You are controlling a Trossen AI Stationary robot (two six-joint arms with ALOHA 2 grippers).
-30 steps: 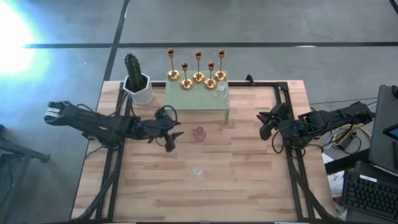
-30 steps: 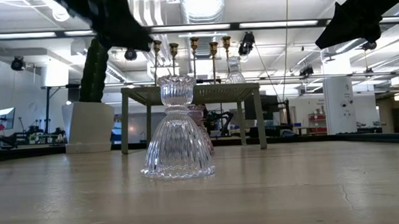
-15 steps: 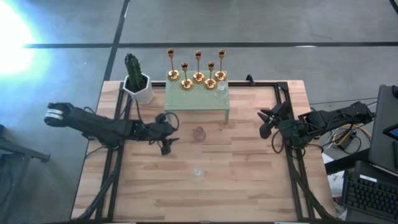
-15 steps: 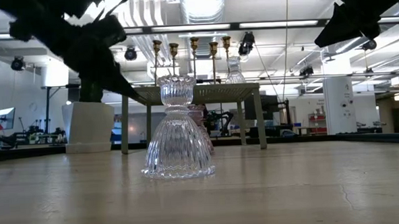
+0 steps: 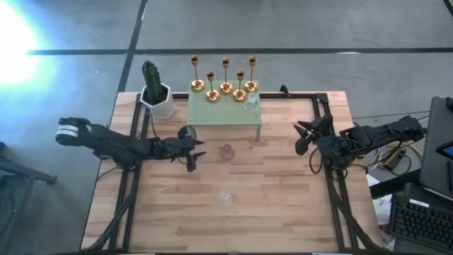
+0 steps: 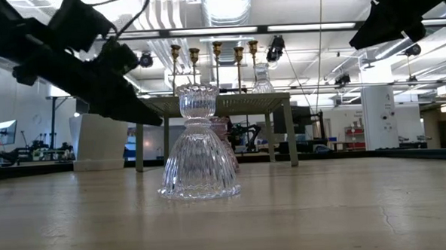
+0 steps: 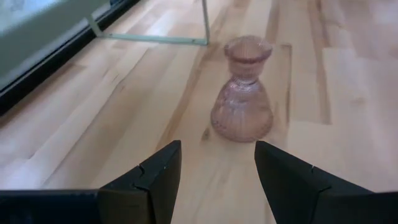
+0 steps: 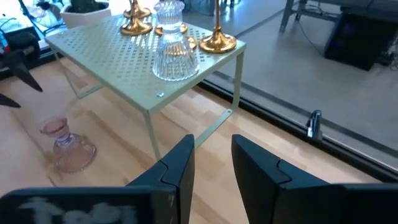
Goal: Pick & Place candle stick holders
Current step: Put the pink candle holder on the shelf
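A pinkish glass candle stick holder (image 7: 242, 93) stands upright on its base on the table, in front of the green stand (image 5: 224, 112). My left gripper (image 7: 216, 177) is open and low over the table just left of it, one finger to each side of its line, a short way off. A clear glass holder (image 6: 198, 145) stands on the table nearer the front edge. Several gold holders (image 5: 225, 85) and another clear glass one (image 8: 174, 50) stand on the stand's top. My right gripper (image 8: 211, 165) hangs open and empty at the table's right side.
A cactus in a white pot (image 5: 156, 93) stands at the far left beside the stand. Black frame rails (image 5: 329, 170) run along the table's left and right sides. Bare wood lies between the two glass holders and toward the near edge.
My left gripper has come down from well above the table to just over the tabletop beside the pinkish holder, its fingers still apart. The holders have not moved.
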